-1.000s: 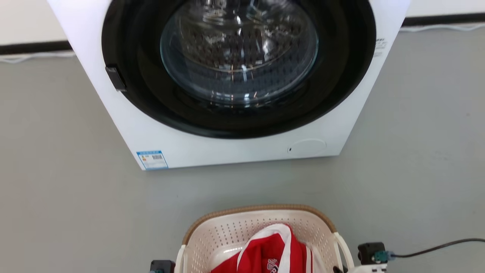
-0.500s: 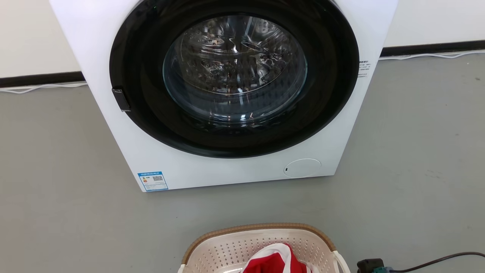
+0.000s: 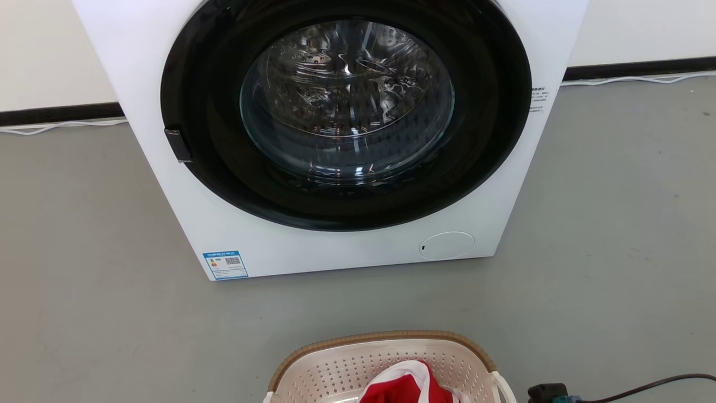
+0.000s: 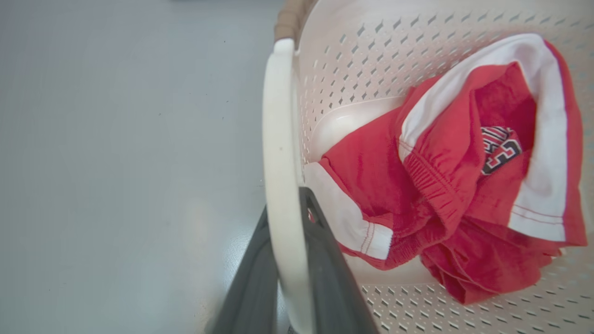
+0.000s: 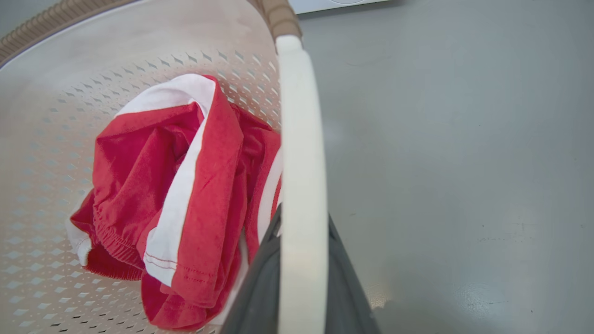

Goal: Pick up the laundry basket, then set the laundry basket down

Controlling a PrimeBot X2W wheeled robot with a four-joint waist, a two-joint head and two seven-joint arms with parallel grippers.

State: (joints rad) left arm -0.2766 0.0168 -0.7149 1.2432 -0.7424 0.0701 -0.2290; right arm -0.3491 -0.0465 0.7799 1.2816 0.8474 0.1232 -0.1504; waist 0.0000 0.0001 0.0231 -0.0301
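A small cream plastic laundry basket (image 3: 386,358), rounded-rectangular with perforated walls and a brown woven-look rim, sits at the bottom edge of the head view. It is on the near side of a bare strip of grey floor (image 3: 84,291), in front of a white front-loading washing machine (image 3: 335,254) with a round black-rimmed glass door.

In the left wrist view, the left gripper (image 4: 285,218) has its two dark fingers clamped on either side of the basket's white loop handle (image 4: 278,139). In the right wrist view, the right gripper (image 5: 304,222) is closed the same way around the opposite white loop handle (image 5: 299,139). Both claws are grasping the basket by its handles.

The step in hand appears to be the pick-up, with both holds made. Whether the basket's base is clear of the floor cannot be told. The next move likely calls for both arms to travel together and level, so the basket does not tip, and then to lower it flat onto the floor before the fingers let go.

Inside the basket (image 4: 352,79) lies a crumpled red fabric garment with white stripes (image 4: 441,185). It has an elastic waistband and a dark printed patch. It lies bunched on the basket's bottom and reaches part of the way up the walls (image 5: 55,116).
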